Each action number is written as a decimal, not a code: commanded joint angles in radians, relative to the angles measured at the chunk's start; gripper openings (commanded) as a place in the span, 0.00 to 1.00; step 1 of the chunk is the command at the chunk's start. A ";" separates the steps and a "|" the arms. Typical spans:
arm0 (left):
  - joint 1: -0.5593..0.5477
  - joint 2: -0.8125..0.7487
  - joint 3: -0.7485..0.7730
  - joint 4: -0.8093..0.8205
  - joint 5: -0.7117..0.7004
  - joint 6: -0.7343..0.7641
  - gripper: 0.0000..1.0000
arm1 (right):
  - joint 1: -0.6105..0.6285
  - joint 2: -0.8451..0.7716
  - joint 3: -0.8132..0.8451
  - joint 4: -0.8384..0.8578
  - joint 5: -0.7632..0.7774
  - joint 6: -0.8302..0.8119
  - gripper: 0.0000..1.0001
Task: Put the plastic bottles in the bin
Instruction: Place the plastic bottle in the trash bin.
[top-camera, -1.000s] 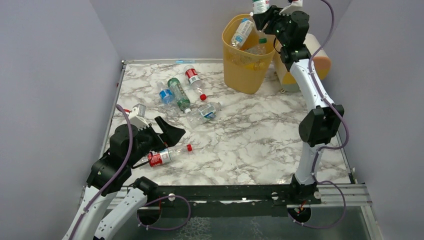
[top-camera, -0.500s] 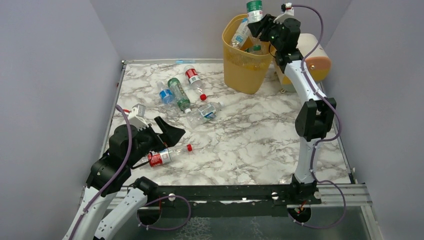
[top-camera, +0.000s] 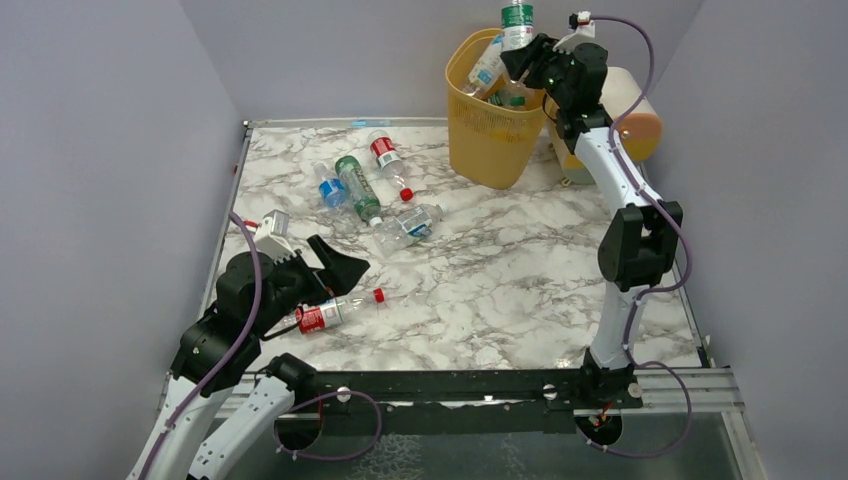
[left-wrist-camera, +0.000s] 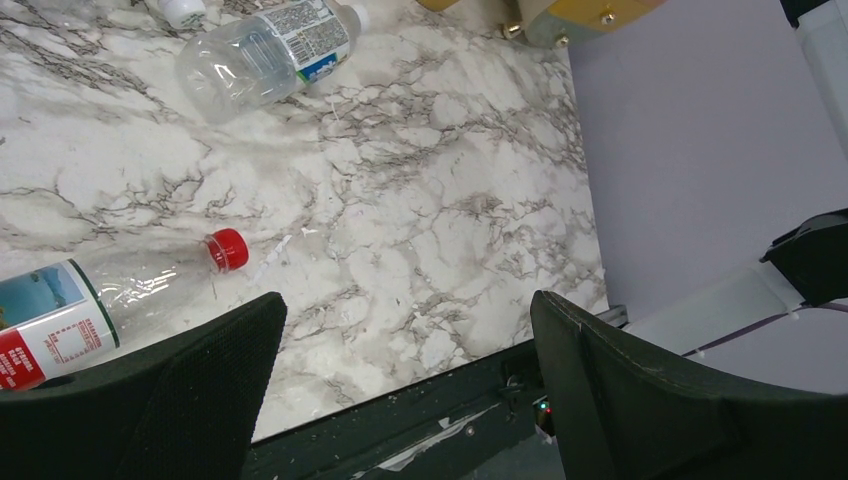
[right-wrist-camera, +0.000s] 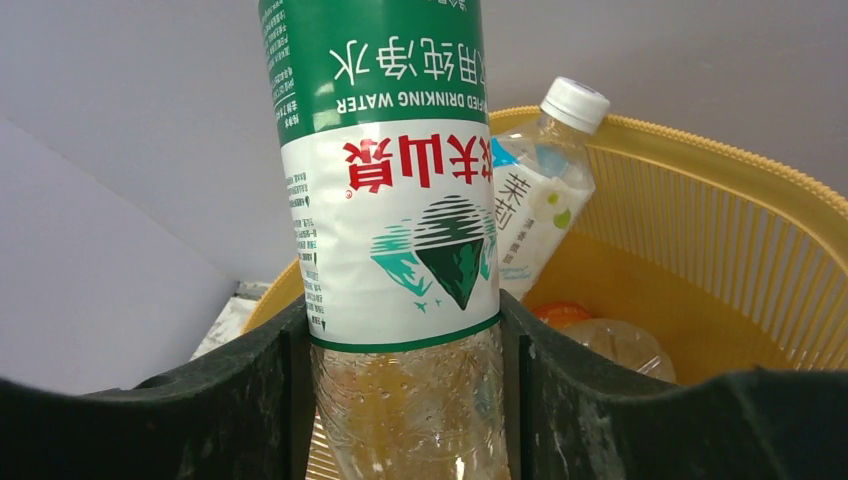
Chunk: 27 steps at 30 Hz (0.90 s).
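My right gripper (top-camera: 524, 58) is shut on a clear bottle with a green-and-white label (top-camera: 517, 18) (right-wrist-camera: 398, 200), held upright over the yellow-orange bin (top-camera: 488, 125) (right-wrist-camera: 700, 190). Inside the bin a white-capped bottle (right-wrist-camera: 545, 185) leans on the wall and other bottles (right-wrist-camera: 620, 345) lie lower down. My left gripper (top-camera: 318, 262) (left-wrist-camera: 405, 320) hangs open near the front left, just above a red-capped bottle (top-camera: 335, 310) (left-wrist-camera: 90, 310). Several more bottles lie on the marble table: a red-labelled one (top-camera: 385, 155), a green one (top-camera: 357, 187), a small blue-labelled one (top-camera: 332, 191) and a clear one (top-camera: 410, 222) (left-wrist-camera: 265, 55).
A cream-and-peach cylinder (top-camera: 632, 112) stands right of the bin against the back corner. Grey walls close in the table on the left, back and right. A black rail (top-camera: 450, 385) runs along the near edge.
The right arm has shifted slightly over the bin with the green-labelled bottle still in its grip. The left arm has not moved.
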 joint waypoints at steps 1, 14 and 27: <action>0.005 -0.021 -0.015 0.008 0.007 -0.012 0.99 | 0.000 -0.041 -0.001 -0.007 -0.021 -0.018 0.61; 0.005 -0.035 -0.018 0.006 0.009 -0.021 0.99 | -0.001 0.028 0.073 0.078 -0.136 0.152 0.56; 0.006 -0.048 -0.013 -0.004 0.000 -0.024 0.99 | 0.001 0.223 0.217 0.146 -0.202 0.320 0.57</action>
